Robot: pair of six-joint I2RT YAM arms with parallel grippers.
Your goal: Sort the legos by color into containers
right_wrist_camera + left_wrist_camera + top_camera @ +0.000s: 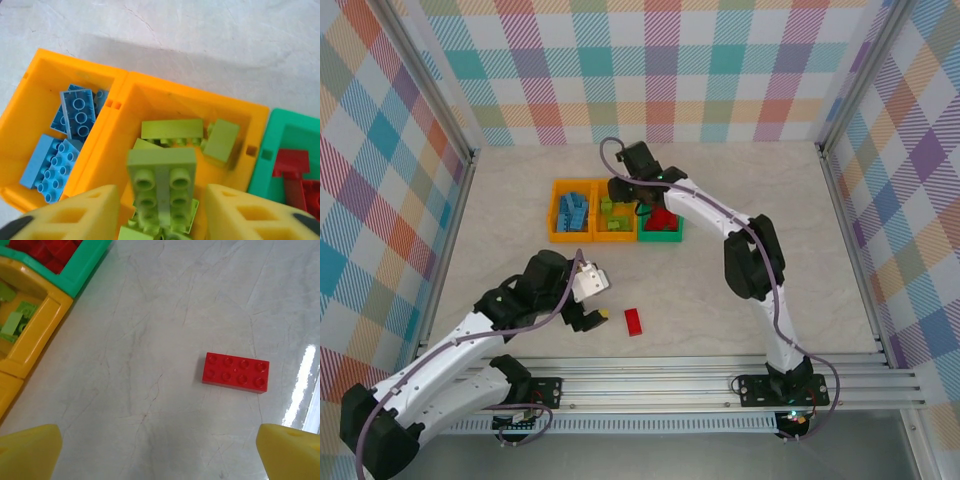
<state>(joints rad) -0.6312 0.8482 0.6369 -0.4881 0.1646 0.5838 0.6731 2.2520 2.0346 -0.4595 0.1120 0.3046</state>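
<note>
Left gripper (pixel 159 452) stands wide open, gripping nothing, over the table (pixel 150 330); 1 red lego (pixel 235 372) lies flat on the bare surface ahead of its fingertips, well apart from the containers (pixel 615 212). Right gripper (pixel 161 200) hangs above the middle orange bin (pixel 165 100) with jaws apart, and a lime green lego (pixel 161 172) sits between the fingers with a gap on each side. Blue legos (pixel 60 150) lie in the left orange bin (pixel 25 115), further lime pieces in the middle one, and red legos (pixel 292 162) in the green bin (pixel 285 125).
</note>
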